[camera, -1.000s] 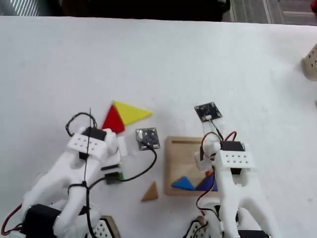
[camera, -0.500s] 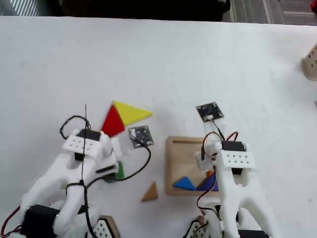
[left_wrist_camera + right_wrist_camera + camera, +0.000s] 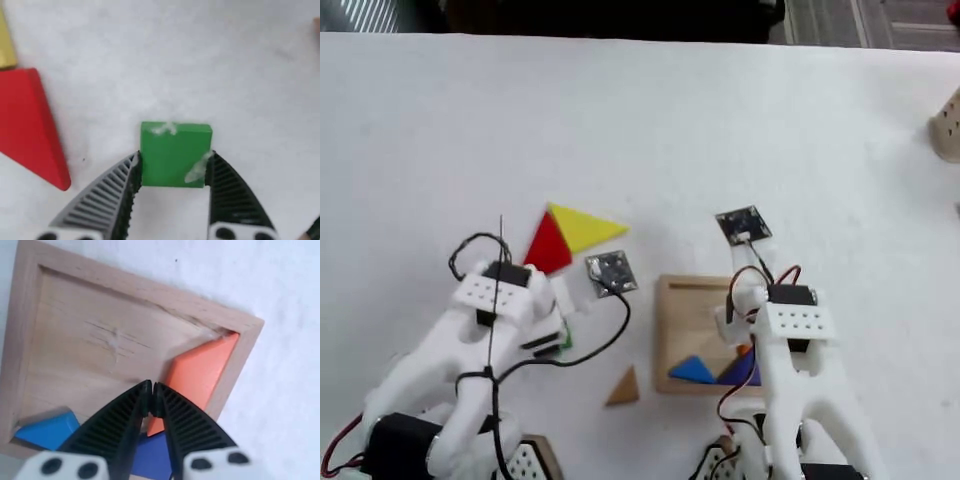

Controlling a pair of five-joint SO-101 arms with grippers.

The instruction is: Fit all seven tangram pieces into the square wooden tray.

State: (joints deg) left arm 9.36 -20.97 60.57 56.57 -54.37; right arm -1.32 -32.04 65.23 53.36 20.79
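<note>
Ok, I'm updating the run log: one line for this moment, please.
left gripper: shut on green square | right gripper: shut, over tray

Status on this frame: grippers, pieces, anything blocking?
Left gripper shut on green square. Right gripper shut, over wooden tray; orange piece, blue triangle inside. Red triangle, yellow triangle, tan triangle outside the tray.

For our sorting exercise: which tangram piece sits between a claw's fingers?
The green square, gripped by the left claw; the red triangle and yellow triangle lie free.
</note>
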